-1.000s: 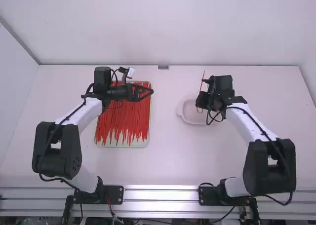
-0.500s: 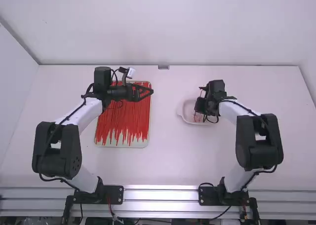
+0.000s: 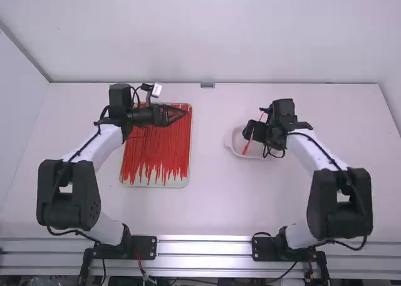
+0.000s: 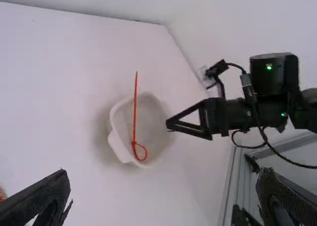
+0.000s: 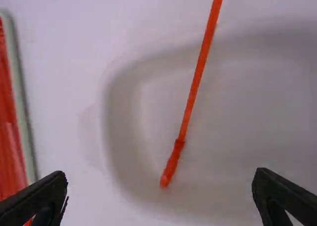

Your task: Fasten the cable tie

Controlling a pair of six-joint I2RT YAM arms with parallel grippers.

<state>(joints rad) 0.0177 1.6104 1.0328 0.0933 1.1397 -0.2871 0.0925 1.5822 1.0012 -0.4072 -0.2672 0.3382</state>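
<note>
A fastened red cable tie (image 4: pixel 134 112) rests in the white bowl (image 4: pixel 116 137), its small loop (image 4: pixel 139 150) down in the bowl and its tail leaning over the rim. In the high view the cable tie (image 3: pixel 245 147) shows in the bowl (image 3: pixel 233 135) just under my right gripper (image 3: pixel 251 131). That right gripper (image 5: pixel 158 179) is open above the cable tie (image 5: pixel 195 92), not touching it. My left gripper (image 3: pixel 182 113) hovers open and holding nothing over the far end of the tray (image 3: pixel 187 173) of loose red ties (image 3: pixel 156 151).
The tray sits left of centre, with several red ties spread over it. In the right wrist view a strip of those ties (image 5: pixel 7 137) shows beside the bowl (image 5: pixel 124 137). Bare white table lies between tray and bowl and along the front.
The right gripper held the tie upright above the bowl, lowered it in and let go; the tie now lies in the bowl. The left arm shifted slightly left above the tray.
</note>
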